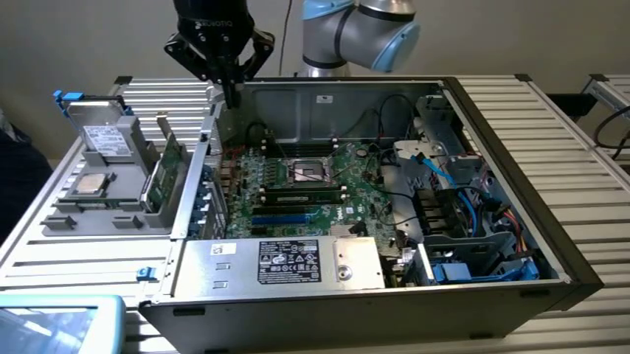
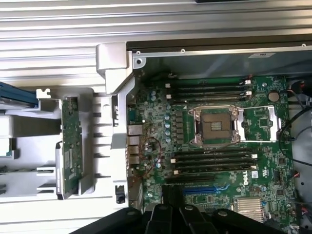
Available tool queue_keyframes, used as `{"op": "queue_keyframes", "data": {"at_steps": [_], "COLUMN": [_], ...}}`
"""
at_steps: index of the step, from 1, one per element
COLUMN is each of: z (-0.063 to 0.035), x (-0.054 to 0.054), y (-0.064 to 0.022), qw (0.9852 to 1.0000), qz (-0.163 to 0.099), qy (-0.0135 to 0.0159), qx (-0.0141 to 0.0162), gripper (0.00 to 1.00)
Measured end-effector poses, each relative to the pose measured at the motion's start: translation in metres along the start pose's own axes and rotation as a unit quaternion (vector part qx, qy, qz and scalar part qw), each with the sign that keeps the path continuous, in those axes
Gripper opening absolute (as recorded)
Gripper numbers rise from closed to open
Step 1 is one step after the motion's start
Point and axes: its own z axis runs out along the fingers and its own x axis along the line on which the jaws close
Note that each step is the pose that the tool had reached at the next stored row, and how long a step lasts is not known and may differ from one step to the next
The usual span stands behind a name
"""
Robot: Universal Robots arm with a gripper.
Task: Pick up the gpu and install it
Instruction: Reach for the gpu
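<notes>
The near edge of the open computer case [image 1: 512, 147], lower centre of the exterior view, is taken up by a labelled silver power supply [image 1: 285, 262]. Behind it the green motherboard [image 1: 295, 184] lies exposed on the case floor. Outside the case, at the middle left of the frame, the gpu [image 1: 165, 168] stands on edge in a slot of the grey tray [image 1: 99, 214], just beside a silver drive box [image 1: 103, 140] and well apart from the arm. Farthest back, in the upper left, the black gripper [image 1: 229, 92] hangs over the case's far left corner, fingers pressed together with nothing between them.
</notes>
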Motion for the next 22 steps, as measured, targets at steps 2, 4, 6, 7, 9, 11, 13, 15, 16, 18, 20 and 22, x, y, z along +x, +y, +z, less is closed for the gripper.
{"op": "queue_keyframes", "data": {"at_steps": [2,4,6,7,9,11,13,15,16,18,20,22], "z": [-0.0002,-0.0001,0.0002,0.0005,0.0007,0.001,0.0012,0.0014,0.0015,0.0018,0.0022,0.0027], "x": [0.007,0.017,0.026,0.03,0.039,0.048,0.058,0.067,0.071,0.08,0.089,0.098], "y": [-0.0005,-0.0012,-0.0018,-0.0022,-0.0028,-0.0035,-0.0042,-0.0048,-0.0052,-0.0058,-0.0064,-0.0071], "qw": [1.0,1.0,1.0,1.0,1.0,1.0,1.0,1.0,1.0,1.0,1.0,1.0], "qz": [0.0,0.0,0.0,0.0,0.0,0.0,0.0,0.0,0.0,0.0,0.0,0.0], "qy": [0.0,0.0,0.0,0.0,0.0,0.0,0.0001,0.0,0.0001,0.0001,0.0001,0.0001], "qx": [0.0,0.0,0.0,0.0,0.0,-0.0001,-0.0001,-0.0003,-0.0003,-0.0004,-0.0005,-0.0005], "gripper": [0.12,0.12,0.12,0.12,0.12,0.12,0.12,0.12,0.12,0.12,0.12,0.12]}}
